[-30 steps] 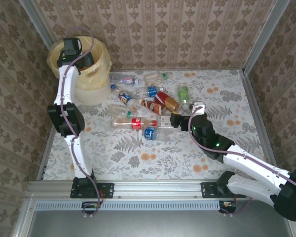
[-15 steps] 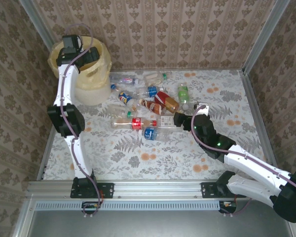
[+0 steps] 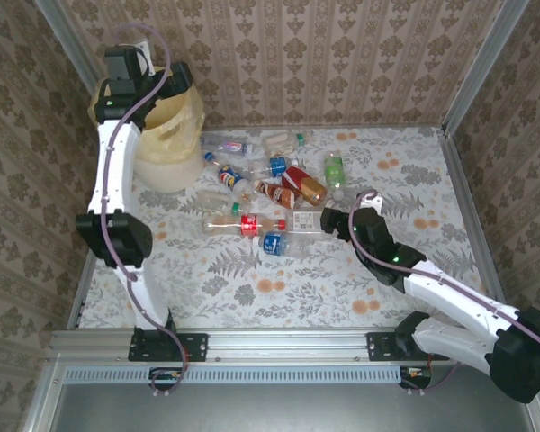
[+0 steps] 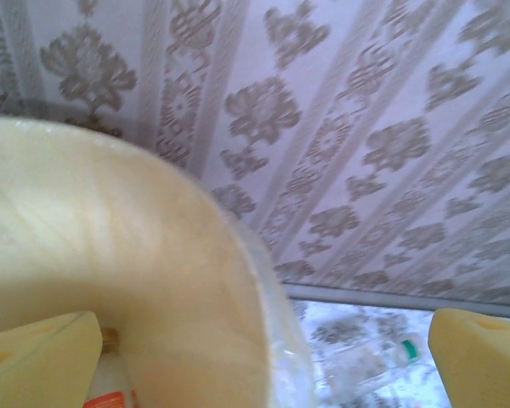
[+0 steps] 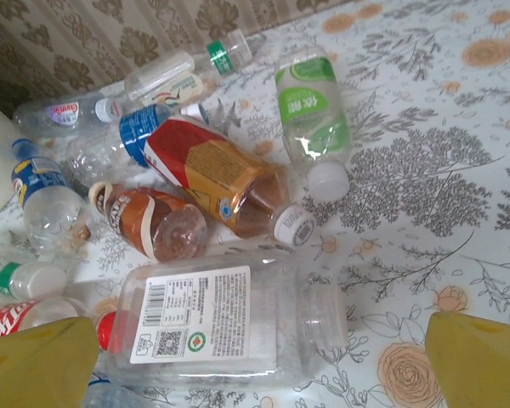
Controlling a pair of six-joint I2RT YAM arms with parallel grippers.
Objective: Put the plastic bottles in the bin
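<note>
Bottle [image 4: 110, 378] inside cream bin [image 4: 127, 238]

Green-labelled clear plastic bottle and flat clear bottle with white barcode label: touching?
Apart. Right wrist view shows patterned tablecloth between the green-labelled bottle and the flat clear bottle.

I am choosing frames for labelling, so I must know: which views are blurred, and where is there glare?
Left wrist view: soft and smeared all over, with the bin wall pale and almost washed out. Right wrist view: sharp in the middle, with white glints on the green-label bottle and on the clear flat bottle. Top external view: sharp and evenly lit, with only faint shadows.
</note>
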